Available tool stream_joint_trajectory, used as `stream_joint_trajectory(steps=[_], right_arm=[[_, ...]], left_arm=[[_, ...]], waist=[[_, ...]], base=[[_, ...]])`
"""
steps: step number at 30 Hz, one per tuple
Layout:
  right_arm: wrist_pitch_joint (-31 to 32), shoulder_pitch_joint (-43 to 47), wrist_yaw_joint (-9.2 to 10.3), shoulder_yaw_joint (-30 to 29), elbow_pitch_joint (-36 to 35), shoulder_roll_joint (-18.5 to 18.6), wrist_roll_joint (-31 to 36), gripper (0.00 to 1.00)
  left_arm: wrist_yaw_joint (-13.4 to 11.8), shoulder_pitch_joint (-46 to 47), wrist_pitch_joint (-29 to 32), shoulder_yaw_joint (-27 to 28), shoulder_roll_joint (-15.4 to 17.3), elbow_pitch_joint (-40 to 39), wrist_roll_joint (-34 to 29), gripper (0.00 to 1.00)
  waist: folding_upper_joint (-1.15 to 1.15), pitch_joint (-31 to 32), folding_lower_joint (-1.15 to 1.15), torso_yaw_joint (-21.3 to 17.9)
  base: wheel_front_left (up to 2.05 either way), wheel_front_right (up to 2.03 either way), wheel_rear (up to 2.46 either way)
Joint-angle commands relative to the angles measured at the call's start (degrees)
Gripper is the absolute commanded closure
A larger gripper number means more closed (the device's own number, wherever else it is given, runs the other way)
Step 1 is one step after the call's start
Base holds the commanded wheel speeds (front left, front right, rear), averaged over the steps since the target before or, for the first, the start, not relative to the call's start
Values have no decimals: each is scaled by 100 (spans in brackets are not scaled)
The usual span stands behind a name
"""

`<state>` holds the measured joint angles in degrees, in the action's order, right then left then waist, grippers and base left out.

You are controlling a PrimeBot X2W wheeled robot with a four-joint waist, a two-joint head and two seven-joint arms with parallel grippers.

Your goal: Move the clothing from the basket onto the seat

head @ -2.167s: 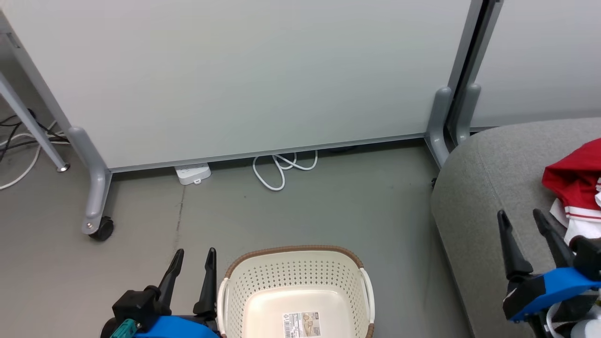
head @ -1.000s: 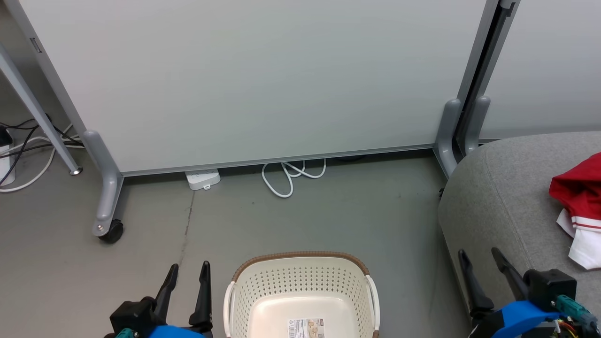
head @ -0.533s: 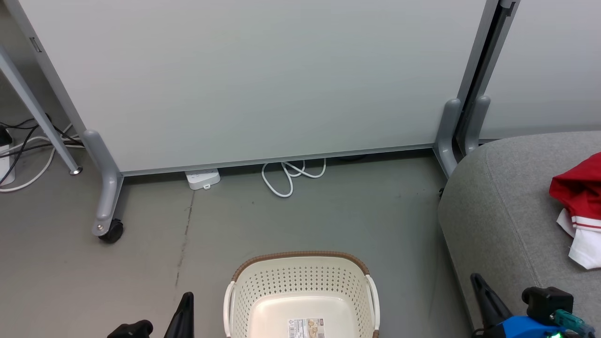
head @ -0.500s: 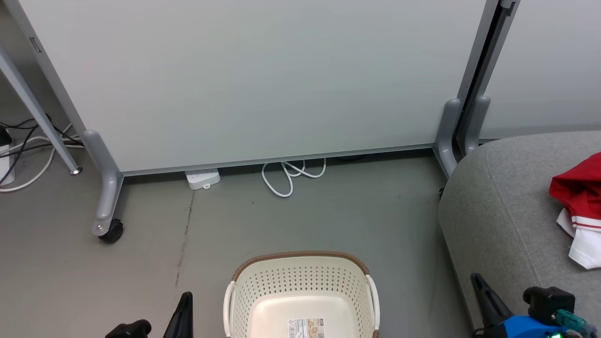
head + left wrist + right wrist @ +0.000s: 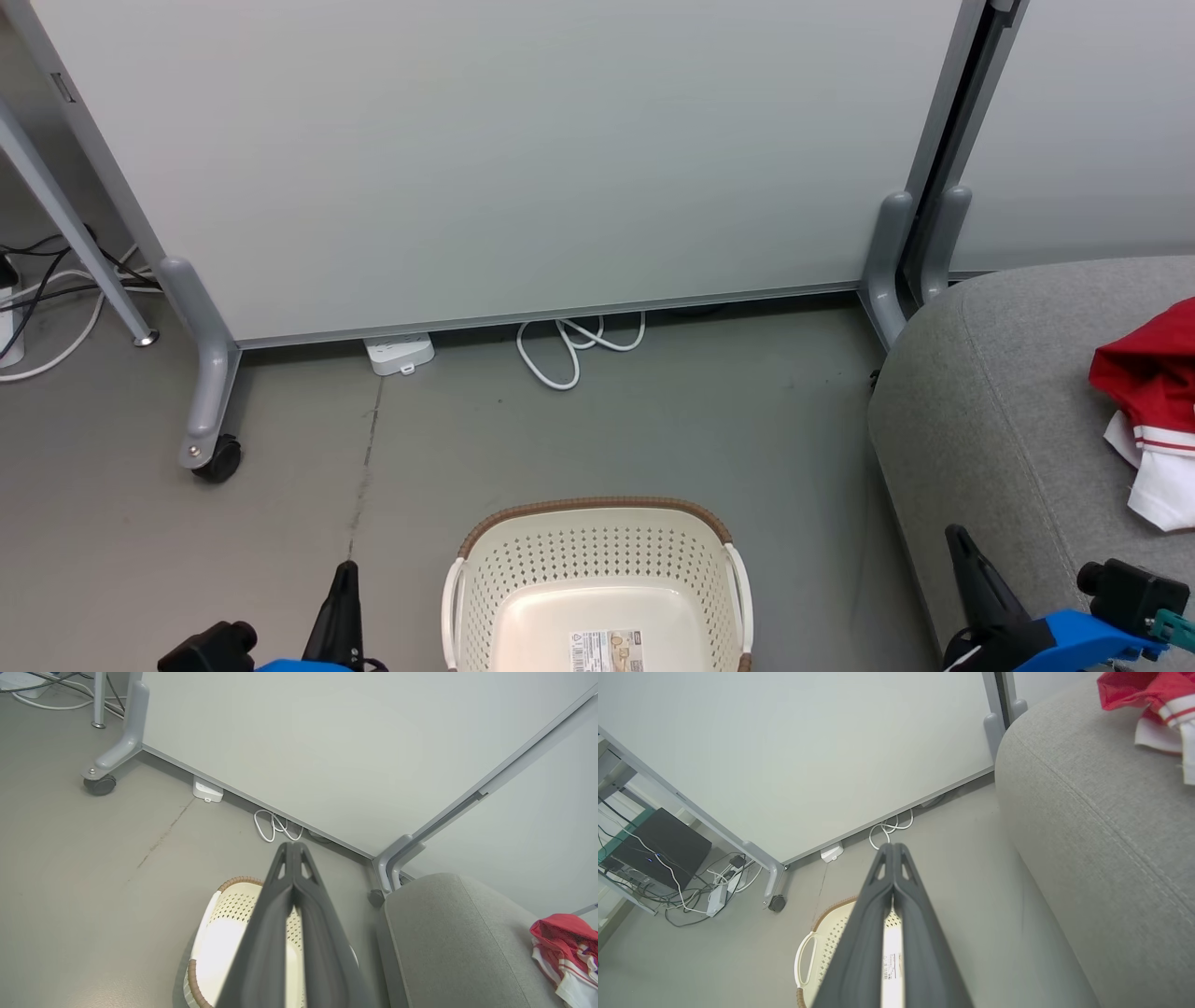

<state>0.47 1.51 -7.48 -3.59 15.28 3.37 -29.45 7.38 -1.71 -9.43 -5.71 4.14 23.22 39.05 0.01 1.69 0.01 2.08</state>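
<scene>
Clothing (image 5: 1145, 371): one heap on seat (image 5: 990, 411); one basket (image 5: 590, 558); left tool (image 5: 292, 845), right tool (image 5: 893, 846) both closed tight.

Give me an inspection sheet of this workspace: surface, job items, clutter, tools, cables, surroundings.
Surface: grey floor with a thin dark crack.
Job's things: cream perforated plastic basket on the floor, only a paper label visible inside; red and white clothing lying on the large grey fabric seat.
Clutter: nothing seen.
Tools: left tool shut, holding nothing; right tool shut, holding nothing.
Cables: white looped cable and white power strip under the partition; tangled cables far left.
Surroundings: pale partition panels on grey wheeled legs.
</scene>
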Motion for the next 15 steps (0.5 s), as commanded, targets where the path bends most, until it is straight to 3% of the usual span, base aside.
stream_joint_trajectory(steps=[1, 15], right_arm=[[26, -174, 0, -25, -104, 4, -230, 100], [140, -310, -1, -78, -116, -6, -1444, 100]], left_arm=[[3, 219, 47, 84, 10, -127, 188, 100], [6, 346, 356, 311, -14, -291, 1218, 100]], waist=[[-1, -2, 0, -3], [-1, -27, 0, -30]], base=[[0, 0, 0], [0, 0, 0]])
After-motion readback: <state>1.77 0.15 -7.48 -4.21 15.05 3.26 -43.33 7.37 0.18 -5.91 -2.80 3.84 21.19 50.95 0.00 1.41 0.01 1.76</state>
